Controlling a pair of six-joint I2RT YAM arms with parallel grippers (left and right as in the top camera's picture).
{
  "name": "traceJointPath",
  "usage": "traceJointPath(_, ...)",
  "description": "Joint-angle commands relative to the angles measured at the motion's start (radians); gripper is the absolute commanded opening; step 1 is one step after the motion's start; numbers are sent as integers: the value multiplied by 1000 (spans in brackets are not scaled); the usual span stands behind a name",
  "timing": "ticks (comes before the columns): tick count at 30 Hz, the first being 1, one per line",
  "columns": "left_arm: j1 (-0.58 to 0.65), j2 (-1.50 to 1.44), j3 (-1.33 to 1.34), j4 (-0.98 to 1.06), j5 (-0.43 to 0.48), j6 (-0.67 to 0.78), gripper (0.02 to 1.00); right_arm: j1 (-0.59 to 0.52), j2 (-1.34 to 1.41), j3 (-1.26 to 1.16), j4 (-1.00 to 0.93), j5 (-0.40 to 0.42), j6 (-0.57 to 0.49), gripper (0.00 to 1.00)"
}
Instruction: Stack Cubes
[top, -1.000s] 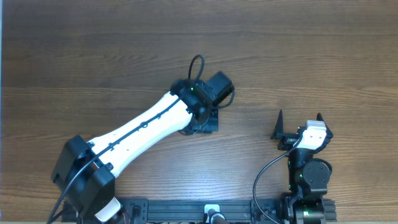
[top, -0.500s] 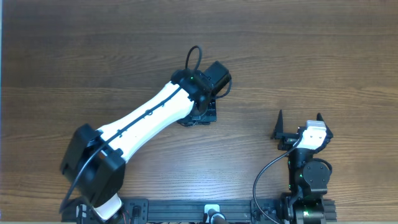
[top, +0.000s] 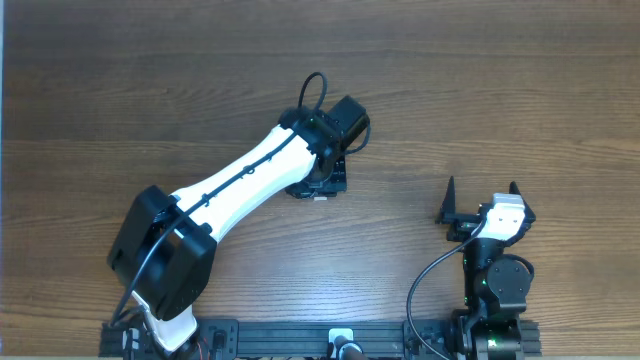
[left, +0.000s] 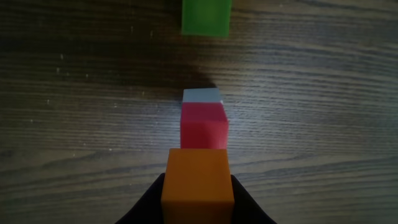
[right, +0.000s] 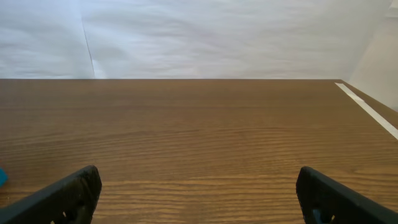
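**Orange cube carried in over the red one**

Left claw (left: 198, 200): shut on the orange cube (left: 198, 182), with dark fingers pressed flat on two opposite side faces. Leaves the top face bare and, by the look of it, the underside free. A sensible hold for setting one flat face down onto another.

Held off the surface (left: 323, 124), just short of the red cube (left: 204, 126). Probably lined up that way for a placement on top. Not yet centred over it, judging from the left wrist view.

Just past the red cube, touching its far edge: a pale cube (left: 202, 95), grey-white. Cannot tell whether under the red one or beside it. A dark shadow around the pair hints at some height.

Farther off, well apart: a green cube (left: 206, 17) alone on the surface, likely waiting its turn.

Cubes: matte and opaque, with crisp edges, square faces and plain solid colours. Rigid by appearance and unlikely to deform in the grip. Little margin for sideways error when stacking.

Surface: brown wood grain, smooth and level, with fine streaks along its length.

Right claw (top: 480, 195): parked near its base, well apart from the cubes, fingers spread wide and holding nothing.
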Motion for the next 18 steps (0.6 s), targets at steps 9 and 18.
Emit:
traceJointPath(9,8,44,28,14,-14,16,36,6,-9,-5,-3,-9,-1,993)
traceJointPath(18,8,46,28,19,-18,16,38,6,-9,-5,-3,-9,-1,993)
